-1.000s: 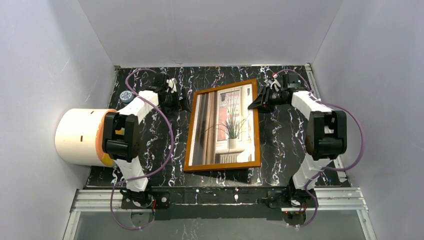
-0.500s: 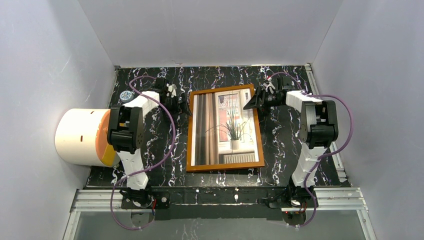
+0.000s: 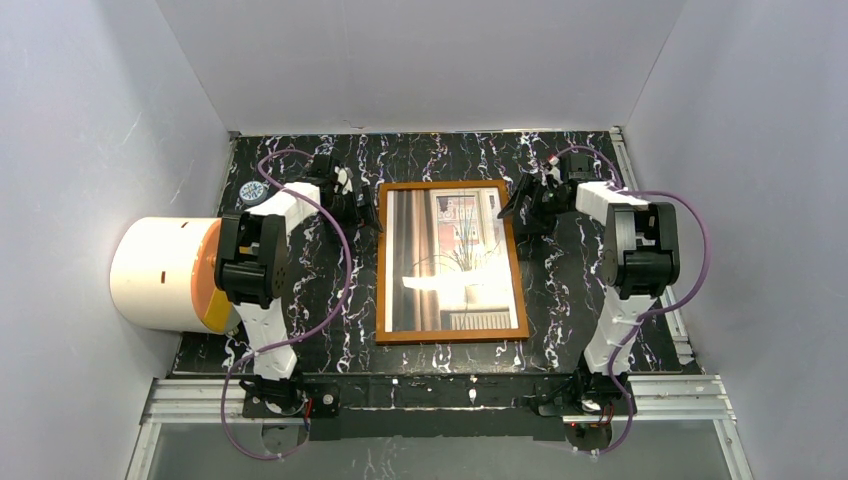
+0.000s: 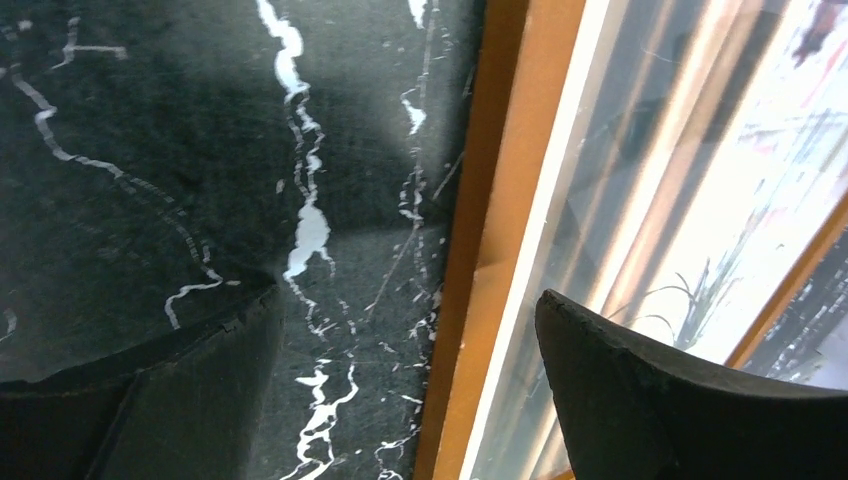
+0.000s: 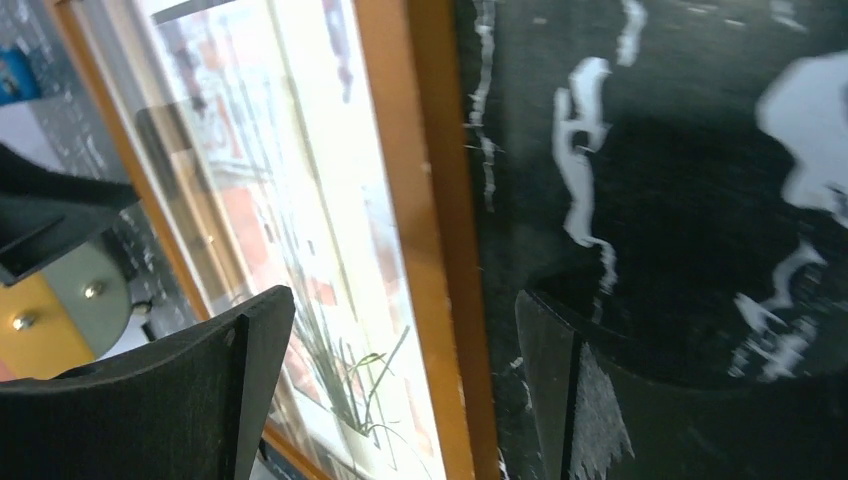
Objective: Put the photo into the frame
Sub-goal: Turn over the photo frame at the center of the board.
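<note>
jaws on the left gripper (image 4: 408, 300) are standing released, gripping nothing: one matte black, grainy finger (image 4: 680, 400) is hanging over the glass pane (image 4: 640, 150), the other over the worktop (image 4: 150, 150), with the left rail of the frame (image 4: 495, 200) running between them. Can't tell whether either finger is touching down. Jaws on the right gripper (image 5: 405, 300) are also standing spread and empty, straddling the right rail, one curved black finger over the glass and one over the stone-look surface. Both are sitting at the far corners of the frame. The frame is lying flat mid-worktop, long sides running away from the arm bases; it's a thin rectangle with flat orange-brown wooden rails. The photo (image 3: 440, 250) is sitting inside it under the clear pane, showing beige-brown curtains and a spiky dark plant by a window, with glare washing out a band across the middle. The worktop is showing a black marble pattern with white veins. A white cylinder (image 3: 160, 272) with an orange end is lying on its side at the left edge, beside the left arm (image 3: 262, 300). Both arms are wearing white shells with black joint blocks; the right arm (image 3: 625, 310) is folding in from the right.
</note>
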`<action>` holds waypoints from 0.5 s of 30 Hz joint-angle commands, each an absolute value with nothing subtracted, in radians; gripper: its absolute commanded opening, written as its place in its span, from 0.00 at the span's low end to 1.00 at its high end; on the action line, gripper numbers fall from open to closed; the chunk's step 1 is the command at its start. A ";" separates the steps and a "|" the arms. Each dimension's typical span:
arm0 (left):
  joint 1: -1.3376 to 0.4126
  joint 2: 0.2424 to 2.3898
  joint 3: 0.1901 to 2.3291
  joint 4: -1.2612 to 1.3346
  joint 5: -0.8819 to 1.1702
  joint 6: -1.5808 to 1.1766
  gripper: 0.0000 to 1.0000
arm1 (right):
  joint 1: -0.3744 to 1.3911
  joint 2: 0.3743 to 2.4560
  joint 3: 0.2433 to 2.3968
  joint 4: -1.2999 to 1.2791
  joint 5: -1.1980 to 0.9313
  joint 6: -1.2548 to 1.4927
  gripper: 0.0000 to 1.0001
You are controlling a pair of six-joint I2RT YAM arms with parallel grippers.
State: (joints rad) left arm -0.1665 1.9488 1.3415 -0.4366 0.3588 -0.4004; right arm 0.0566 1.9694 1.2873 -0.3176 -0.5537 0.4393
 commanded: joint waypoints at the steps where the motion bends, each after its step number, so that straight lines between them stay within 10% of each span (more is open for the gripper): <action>1: -0.163 1.868 1.338 -0.501 0.256 -0.363 0.93 | 0.043 1.899 1.279 -0.380 -0.402 0.472 0.90; 15: -0.164 1.569 1.314 -0.548 0.143 -0.425 0.95 | 0.043 1.528 1.260 -0.523 -0.018 0.591 0.91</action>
State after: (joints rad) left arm -0.1658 1.7412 1.3312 -0.5274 0.1917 -0.3866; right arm 0.0460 1.7313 1.2617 -0.4683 -0.1940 0.5343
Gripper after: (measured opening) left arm 0.937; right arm 0.901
